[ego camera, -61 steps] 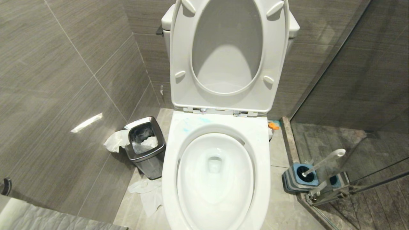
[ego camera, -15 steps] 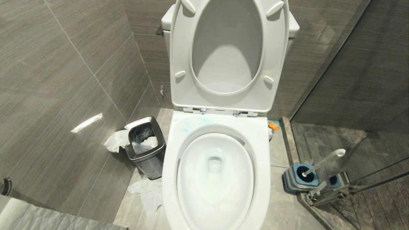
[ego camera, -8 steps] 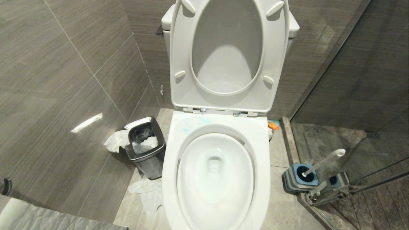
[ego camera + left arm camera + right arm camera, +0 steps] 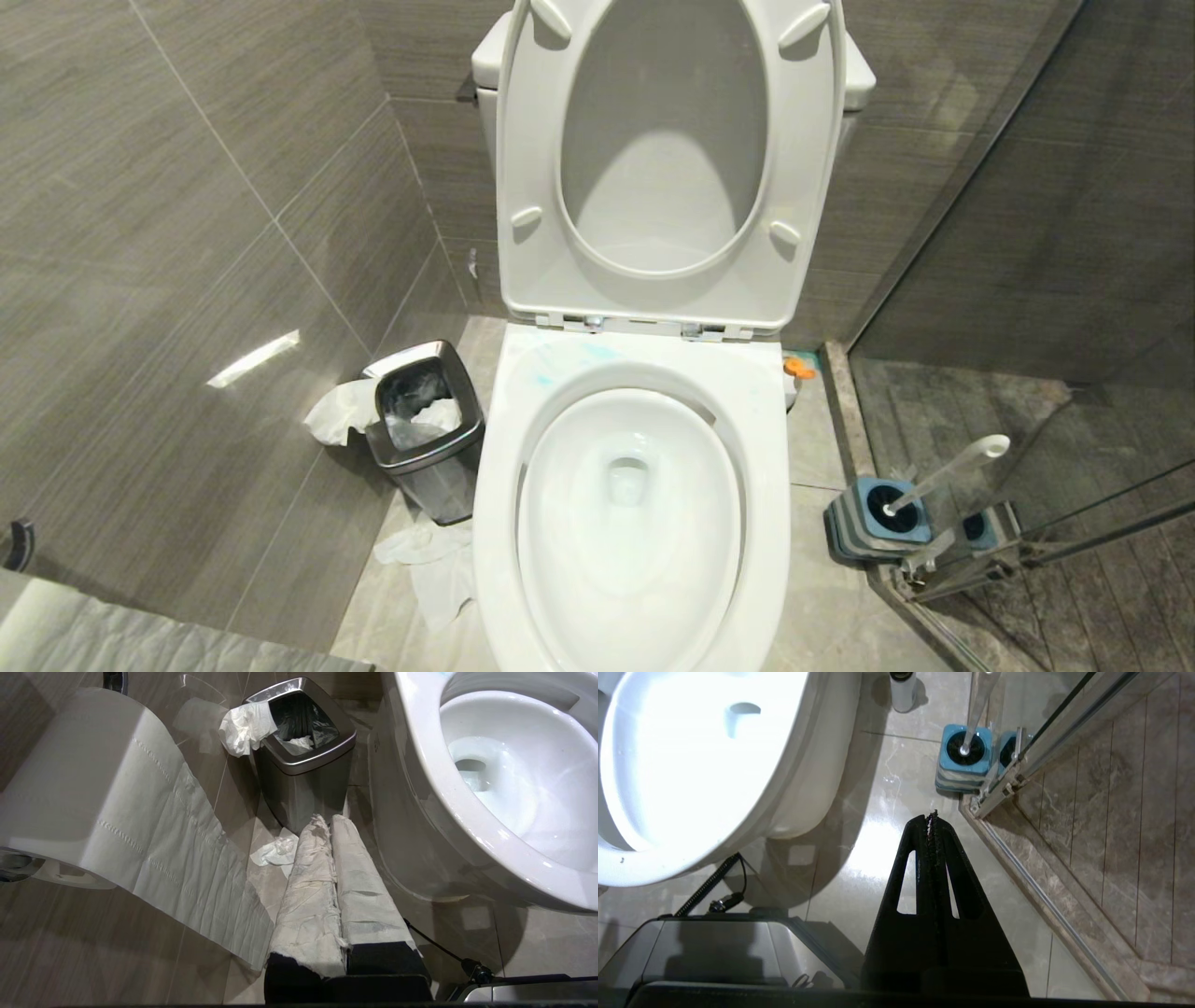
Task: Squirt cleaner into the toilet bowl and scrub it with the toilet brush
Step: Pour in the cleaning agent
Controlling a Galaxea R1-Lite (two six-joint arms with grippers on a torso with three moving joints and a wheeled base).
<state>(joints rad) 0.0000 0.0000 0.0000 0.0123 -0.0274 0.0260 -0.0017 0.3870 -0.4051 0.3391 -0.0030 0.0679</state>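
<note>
Seat's up so we can reach the toilet bowl [image 4: 627, 523]; brush [image 4: 976, 711] parked in its holder, and our right gripper [image 4: 932, 817], pinched shut and empty, points at it; left gripper [image 4: 325, 823] shut, holding nothing

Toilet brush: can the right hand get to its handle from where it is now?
Probably yes. The right hand, shut and empty, points toward the toilet brush in its holder, bare floor between; the glass door frame beside it leaves little room.

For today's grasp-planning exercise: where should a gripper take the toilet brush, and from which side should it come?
Probably the upper handle of the toilet brush, near its flattened oval end. It leans out of the holder towards the glass partition, so approach from the open floor beside the toilet bowl. The right gripper, shut, hangs nearest.
</note>
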